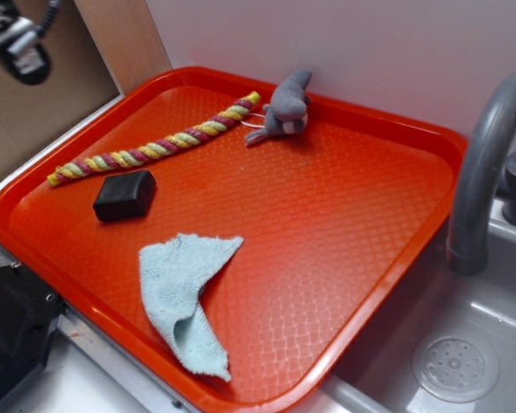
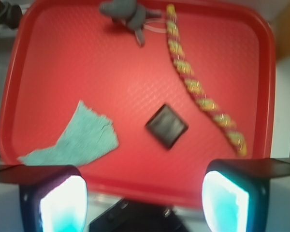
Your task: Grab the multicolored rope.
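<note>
Red tray (image 1: 396,129): 1 multicolored rope (image 1: 155,148), 1 cloth (image 1: 185,297); hand (image 2: 145,195) wide open, empty.

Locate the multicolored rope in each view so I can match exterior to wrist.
Exterior: the multicolored rope lies diagonally along the tray's far-left part, running from the left rim up to the grey plush toy.
Wrist: the rope runs from top centre down to lower right, on the right side of the tray.
Shared landmark: the black block sits just beside the rope's middle stretch, not touching it.
</note>
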